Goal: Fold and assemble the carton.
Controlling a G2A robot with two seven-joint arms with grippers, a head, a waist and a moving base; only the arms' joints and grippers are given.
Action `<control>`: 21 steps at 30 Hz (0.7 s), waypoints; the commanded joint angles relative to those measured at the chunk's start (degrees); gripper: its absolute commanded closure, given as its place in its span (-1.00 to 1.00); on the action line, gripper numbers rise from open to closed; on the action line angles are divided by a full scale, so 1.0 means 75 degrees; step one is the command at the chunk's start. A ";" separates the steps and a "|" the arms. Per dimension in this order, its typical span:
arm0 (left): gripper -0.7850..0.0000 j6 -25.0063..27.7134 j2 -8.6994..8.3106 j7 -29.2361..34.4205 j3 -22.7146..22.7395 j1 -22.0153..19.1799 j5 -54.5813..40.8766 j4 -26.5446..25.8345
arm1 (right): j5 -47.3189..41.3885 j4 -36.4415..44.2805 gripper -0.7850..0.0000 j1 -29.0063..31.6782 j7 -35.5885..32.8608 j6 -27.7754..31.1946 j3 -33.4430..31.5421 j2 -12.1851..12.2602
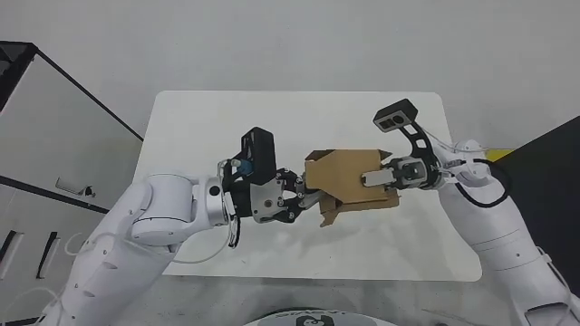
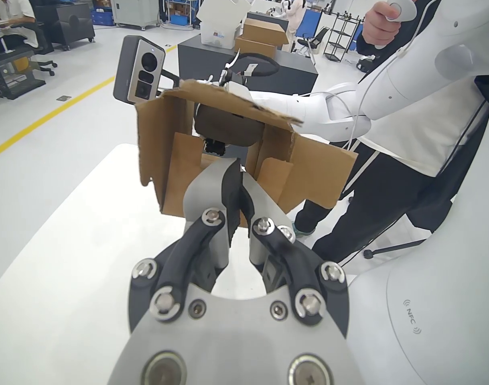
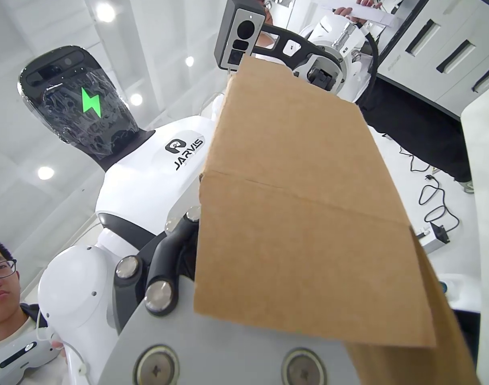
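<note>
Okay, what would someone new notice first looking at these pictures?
A half-open brown carton stands out most, held above the middle of the white table between both arms. The left pincer is shut on nothing, with its tips in the open end, and the right pincer sits at the opposite side.

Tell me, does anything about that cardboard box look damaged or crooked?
Yes. The carton, pinched by the right gripper over the table, is only half-formed. Its flaps stick out at different angles, and its upper flap has a ragged, torn-looking edge.
</note>
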State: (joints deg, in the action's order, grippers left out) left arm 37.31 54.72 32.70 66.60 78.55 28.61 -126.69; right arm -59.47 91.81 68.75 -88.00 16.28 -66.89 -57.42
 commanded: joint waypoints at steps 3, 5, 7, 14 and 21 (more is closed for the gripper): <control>1.00 0.0003 0.0000 0.0008 -0.0031 0.0002 -0.0003 -0.0013 | 0.0031 0.0004 1.00 -0.0011 0.0000 0.0000 0.0059 -0.0003; 1.00 0.0002 0.0000 0.0010 -0.0038 -0.0002 -0.0005 -0.0014 | 0.0039 -0.0006 1.00 -0.0012 0.0000 0.0000 0.0079 -0.0003; 1.00 -0.0001 -0.0001 0.0009 -0.0042 -0.0003 -0.0003 -0.0015 | 0.0042 -0.0002 1.00 -0.0008 0.0000 0.0000 0.0102 -0.0002; 1.00 0.0004 -0.0006 0.0036 -0.0055 0.0002 -0.0035 -0.0017 | 0.0042 0.0006 1.00 0.0014 0.0000 0.0000 0.0177 0.0007; 1.00 -0.0010 -0.0033 0.0011 0.0182 -0.0001 -0.0039 -0.0057 | 0.0008 -0.0101 1.00 0.0070 0.0000 0.0000 -0.0073 0.0046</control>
State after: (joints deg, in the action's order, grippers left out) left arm 37.28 54.51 32.84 67.62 78.52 28.31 -127.10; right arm -59.36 91.07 69.19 -88.00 16.28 -67.17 -57.11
